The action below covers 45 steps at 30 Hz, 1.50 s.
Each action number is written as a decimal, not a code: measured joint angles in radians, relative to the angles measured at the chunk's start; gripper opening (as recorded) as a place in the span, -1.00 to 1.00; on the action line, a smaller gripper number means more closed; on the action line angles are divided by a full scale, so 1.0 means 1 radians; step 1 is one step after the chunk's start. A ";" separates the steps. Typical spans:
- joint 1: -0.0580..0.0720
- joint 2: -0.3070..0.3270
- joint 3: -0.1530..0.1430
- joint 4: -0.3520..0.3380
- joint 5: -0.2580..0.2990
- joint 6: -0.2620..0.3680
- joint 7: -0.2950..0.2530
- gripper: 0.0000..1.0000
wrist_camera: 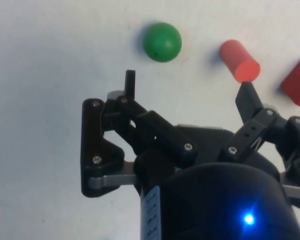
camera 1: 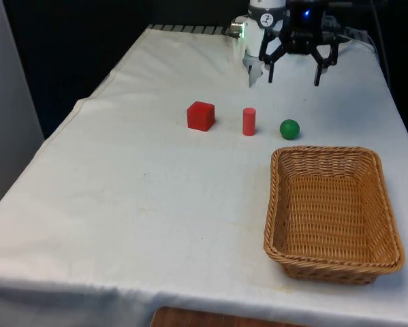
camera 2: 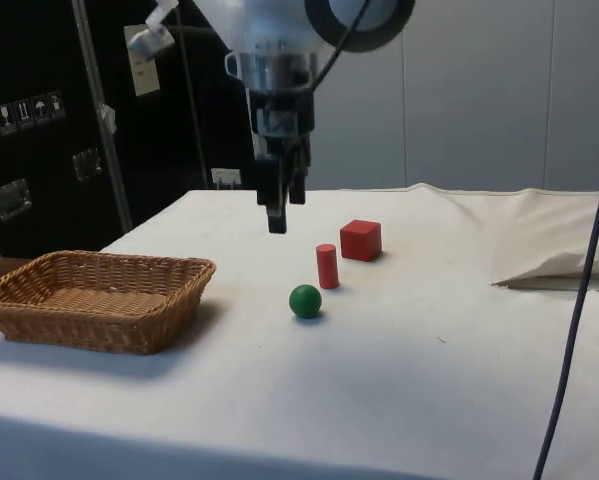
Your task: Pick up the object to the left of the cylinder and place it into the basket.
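A red cube (camera 1: pixel 201 115) sits on the white cloth at the front view's left of an upright red cylinder (camera 1: pixel 248 121); a green ball (camera 1: pixel 289 129) lies at the cylinder's other side. The same row appears in the side view as cube (camera 2: pixel 360 240), cylinder (camera 2: pixel 326 266) and ball (camera 2: pixel 305 301). My gripper (camera 1: pixel 293 75) hangs open in the air behind the row, nearest the ball and cylinder, with nothing between its fingers. From the wrist I look down on the ball (wrist_camera: pixel 162 42), the cylinder (wrist_camera: pixel 239 60) and a corner of the cube (wrist_camera: pixel 299 82), beyond the open gripper (wrist_camera: pixel 189 89).
A wicker basket (camera 1: pixel 332 212) stands near the front edge at the front view's right, just in front of the ball; in the side view the basket (camera 2: pixel 89 298) is at the left. A fold of cloth (camera 2: pixel 559 270) is rumpled at the side view's right.
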 measured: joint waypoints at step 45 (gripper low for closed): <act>-0.026 0.146 0.002 -0.108 0.003 0.334 0.005 1.00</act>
